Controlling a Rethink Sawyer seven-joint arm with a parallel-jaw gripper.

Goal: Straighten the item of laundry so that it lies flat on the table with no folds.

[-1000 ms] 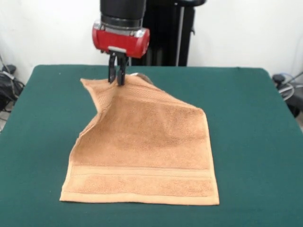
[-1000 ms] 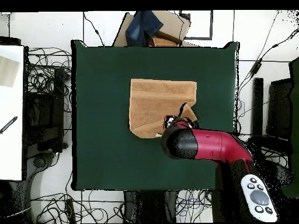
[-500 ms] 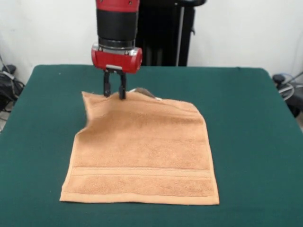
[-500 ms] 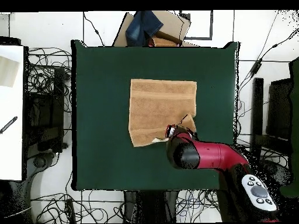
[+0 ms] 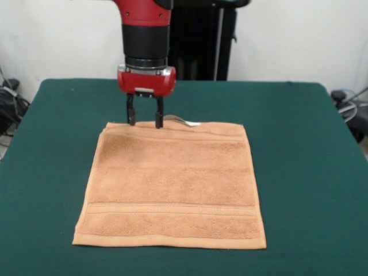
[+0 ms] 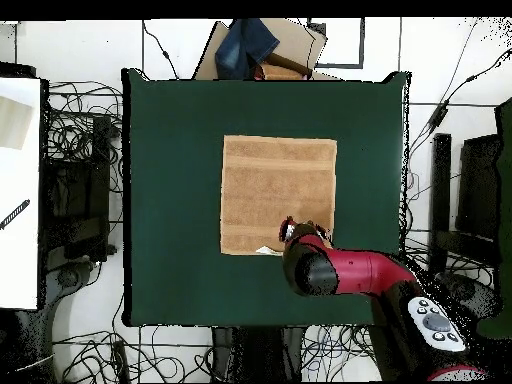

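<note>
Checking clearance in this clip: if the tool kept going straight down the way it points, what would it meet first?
The tool points straight down with its fingers apart, at the far edge of the towel. It would likely meet that edge first, then the table beneath; its height above the cloth is unclear.

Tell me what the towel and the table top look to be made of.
The towel looks like orange-tan terry cloth: a matte, nubby pile with flatter woven bands near two edges and a small white label. The table top seems covered in dark green cloth or felt, matte with no glare.
</note>
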